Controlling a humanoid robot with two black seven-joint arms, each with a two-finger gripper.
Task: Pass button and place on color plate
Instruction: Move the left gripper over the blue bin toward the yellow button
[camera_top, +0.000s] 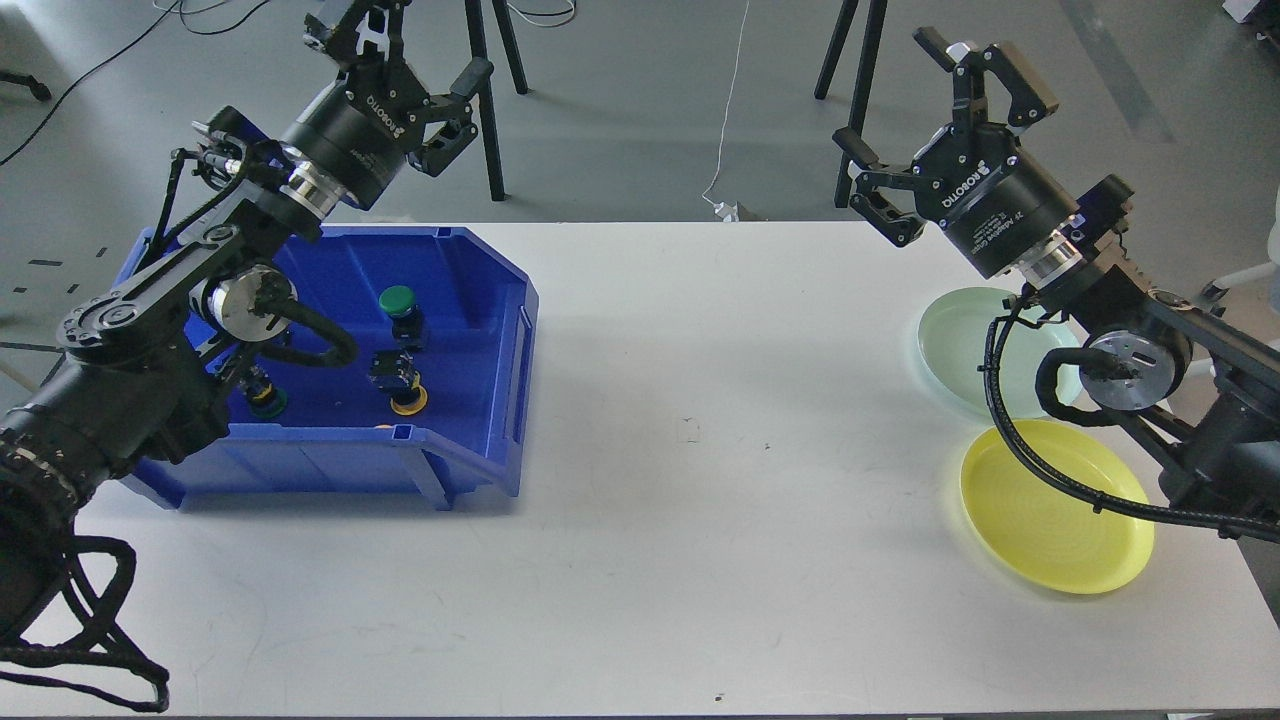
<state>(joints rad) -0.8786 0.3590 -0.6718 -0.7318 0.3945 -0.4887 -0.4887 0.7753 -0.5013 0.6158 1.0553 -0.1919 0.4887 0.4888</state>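
A blue bin (470, 300) stands on the white table at the left and holds push buttons. A green-capped button (398, 301) is upright near its middle. A yellow-capped button (408, 400) lies cap down closer to the front, and another green button (266, 401) is partly hidden behind my left arm. At the right edge lie a pale green plate (955, 345) and a yellow plate (1050, 515), both bare. My left gripper (420, 45) hangs open above the bin's back edge, holding nothing. My right gripper (890, 95) is open and raised above the green plate.
The white table (720, 450) stretches between bin and plates. Black tripod legs (490, 110) and cables stand on the floor behind the table's far edge. My right arm's cable loop hangs over parts of both plates.
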